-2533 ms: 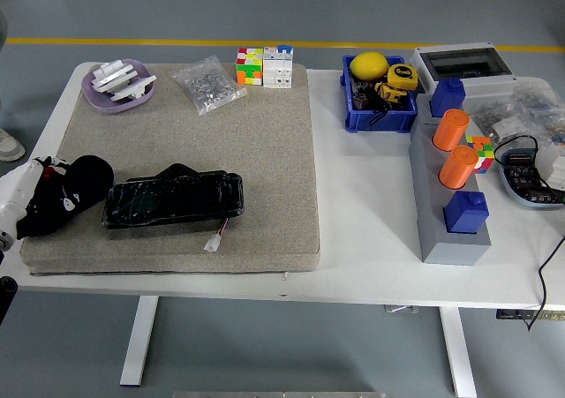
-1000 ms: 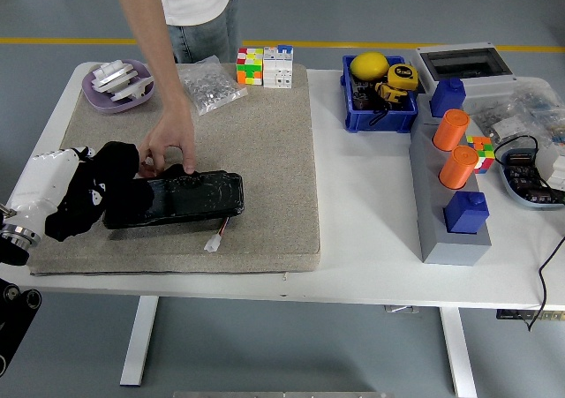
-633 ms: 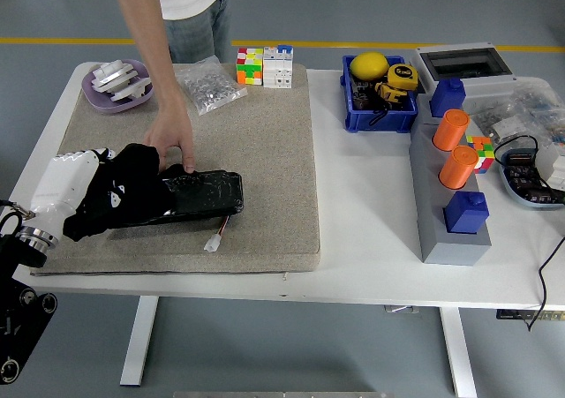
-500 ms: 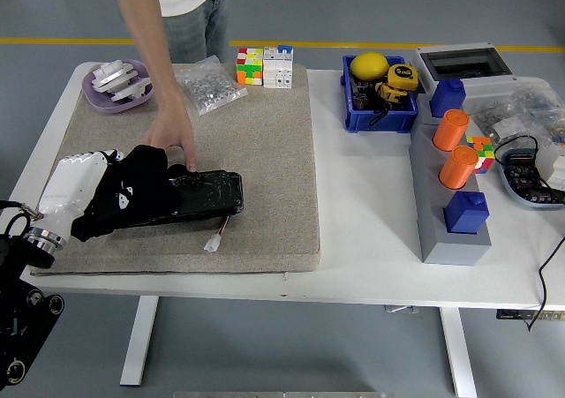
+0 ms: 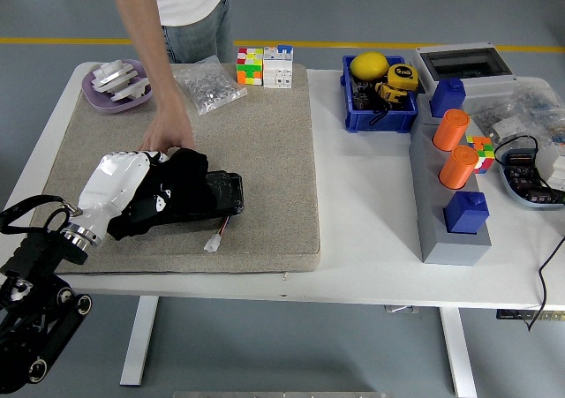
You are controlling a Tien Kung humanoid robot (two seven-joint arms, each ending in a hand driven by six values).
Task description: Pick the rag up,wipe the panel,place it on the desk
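Note:
My left hand (image 5: pixel 132 186), in a white shell on a black arm, presses the black rag (image 5: pixel 172 191) onto the glossy black panel (image 5: pixel 221 195) lying on the grey mat (image 5: pixel 265 142). The hand is shut on the rag, which covers most of the panel's left and middle; only the panel's right end shows. A white connector on thin wires (image 5: pixel 214 237) trails from the panel's front. A person's hand (image 5: pixel 166 136) rests at the panel's far left edge, just behind my hand. My right hand is out of view.
On the mat's far side sit a purple dish (image 5: pixel 116 85), a bag of small parts (image 5: pixel 208 84) and two puzzle cubes (image 5: pixel 265 65). Right of the mat are a blue bin (image 5: pixel 378 93), a grey rack with orange and blue pieces (image 5: pixel 452 182), and trays of parts (image 5: pixel 526 142).
My left hand has slid right along the panel with the rag, from the mat's left edge to over the panel. A person came in and put a hand on the panel's far edge.

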